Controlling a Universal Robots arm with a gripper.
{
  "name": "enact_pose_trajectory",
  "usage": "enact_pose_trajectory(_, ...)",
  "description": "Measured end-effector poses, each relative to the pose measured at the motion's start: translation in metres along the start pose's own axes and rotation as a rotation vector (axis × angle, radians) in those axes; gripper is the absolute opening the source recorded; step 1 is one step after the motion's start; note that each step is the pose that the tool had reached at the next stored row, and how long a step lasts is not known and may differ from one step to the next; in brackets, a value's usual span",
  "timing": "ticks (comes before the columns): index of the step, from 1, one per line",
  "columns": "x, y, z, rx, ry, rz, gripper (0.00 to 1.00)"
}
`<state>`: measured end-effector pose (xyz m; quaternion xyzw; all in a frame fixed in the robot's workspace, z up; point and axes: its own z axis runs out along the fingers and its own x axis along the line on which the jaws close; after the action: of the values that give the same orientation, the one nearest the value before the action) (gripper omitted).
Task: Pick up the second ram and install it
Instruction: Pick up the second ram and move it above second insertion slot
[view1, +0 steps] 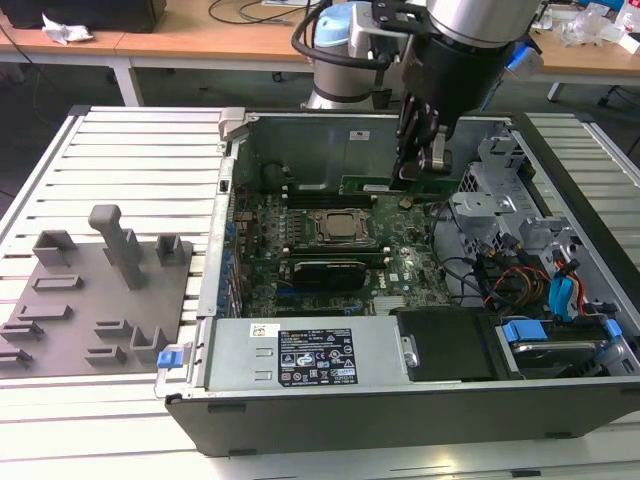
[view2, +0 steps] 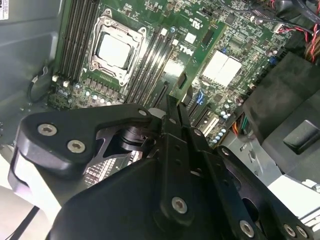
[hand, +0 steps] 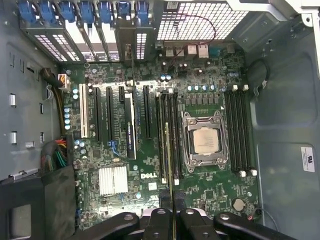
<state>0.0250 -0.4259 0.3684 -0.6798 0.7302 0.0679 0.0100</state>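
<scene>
First wrist view: ram stick (hand: 167, 160) hangs edge-on over the memory slots (hand: 161, 115).
Gripper (hand: 173, 212): clamped on it, I judge.
Slot fit: I want it parallel, pressed evenly.

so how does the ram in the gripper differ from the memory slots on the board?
The second ram is green; the memory slots are black. The ram is held in the gripper; the slots sit fixed on the motherboard. Both are long, narrow and lie parallel.
</scene>
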Motion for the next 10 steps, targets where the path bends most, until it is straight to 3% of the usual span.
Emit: enact_pose_trajectory(10,0.0016,-0.0013,0.0144,0.0,0.0,0.0,0.13)
